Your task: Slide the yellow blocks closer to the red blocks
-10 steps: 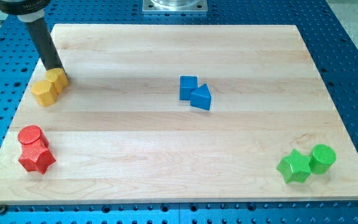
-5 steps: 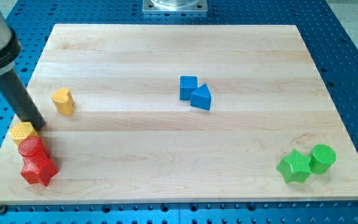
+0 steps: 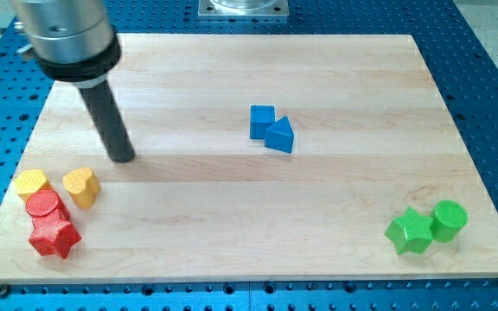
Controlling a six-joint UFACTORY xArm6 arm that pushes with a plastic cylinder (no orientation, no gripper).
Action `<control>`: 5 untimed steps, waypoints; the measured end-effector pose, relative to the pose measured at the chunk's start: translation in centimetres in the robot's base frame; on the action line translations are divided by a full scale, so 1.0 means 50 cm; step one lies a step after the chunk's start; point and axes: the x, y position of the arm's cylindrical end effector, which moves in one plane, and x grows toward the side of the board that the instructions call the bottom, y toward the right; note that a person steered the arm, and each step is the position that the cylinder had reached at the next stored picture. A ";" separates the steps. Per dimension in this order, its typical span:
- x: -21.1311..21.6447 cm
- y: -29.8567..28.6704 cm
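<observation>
My tip [image 3: 124, 158] stands on the board at the view's left, a little above and to the right of the yellow blocks. A yellow heart-shaped block [image 3: 82, 187] lies just right of the red cylinder [image 3: 43, 206]. A yellow hexagonal block [image 3: 32, 182] sits at the board's left edge, touching the red cylinder from above. The red star block [image 3: 54, 235] lies directly below the cylinder, touching it. My tip touches no block.
A blue cube [image 3: 262, 121] and a blue triangle [image 3: 280, 136] sit together at the board's middle. A green star [image 3: 409, 231] and a green cylinder [image 3: 449, 219] sit at the bottom right. The wooden board [image 3: 232, 69] lies on a blue perforated table.
The yellow hexagon was pushed down against the red cylinder. The yellow heart block then moved down next to the red blocks. My tip has moved up and right, away from them.
</observation>
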 end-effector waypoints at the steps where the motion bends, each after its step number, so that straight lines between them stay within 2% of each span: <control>1: 0.046 -0.004; 3: 0.036 -0.037; 4: -0.056 0.067; 5: -0.180 0.219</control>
